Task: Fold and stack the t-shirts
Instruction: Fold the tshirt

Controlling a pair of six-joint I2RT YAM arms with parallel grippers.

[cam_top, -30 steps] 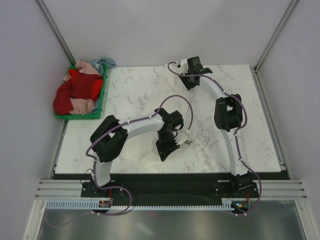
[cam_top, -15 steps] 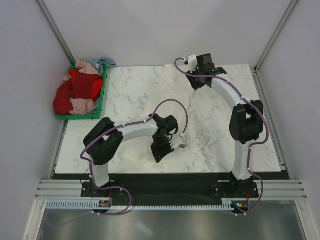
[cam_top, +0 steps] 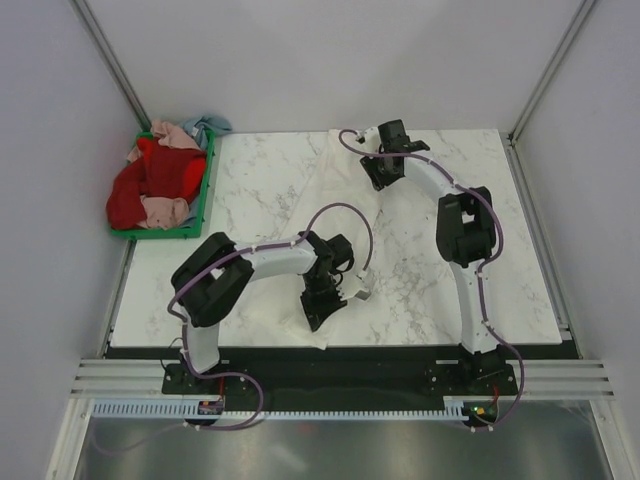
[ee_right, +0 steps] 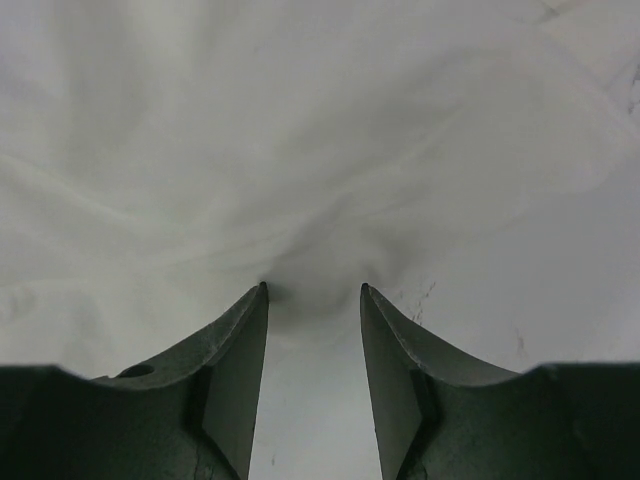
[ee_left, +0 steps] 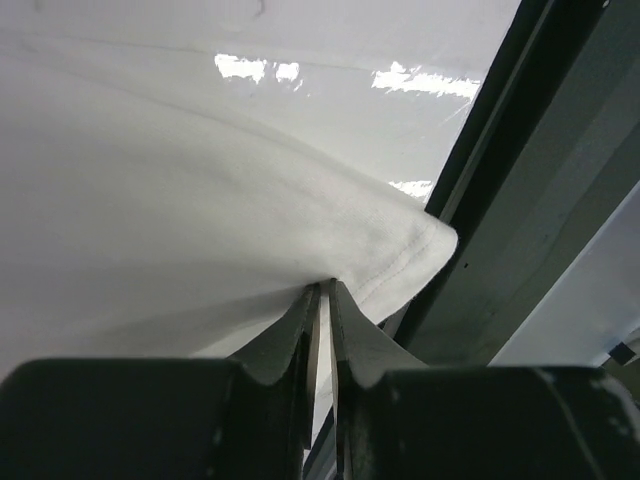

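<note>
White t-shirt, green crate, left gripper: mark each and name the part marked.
white t-shirt (ee_left: 410,245): left wrist view, hemmed corner.
green crate (cam_top: 204,212): top external view, right rim.
left gripper (ee_left: 325,292): left wrist view, between its fingertips.

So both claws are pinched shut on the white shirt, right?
Not quite. Only the left gripper is pinched shut on the white shirt. The right wrist view shows the right gripper open, jaws apart over the cloth.
</note>
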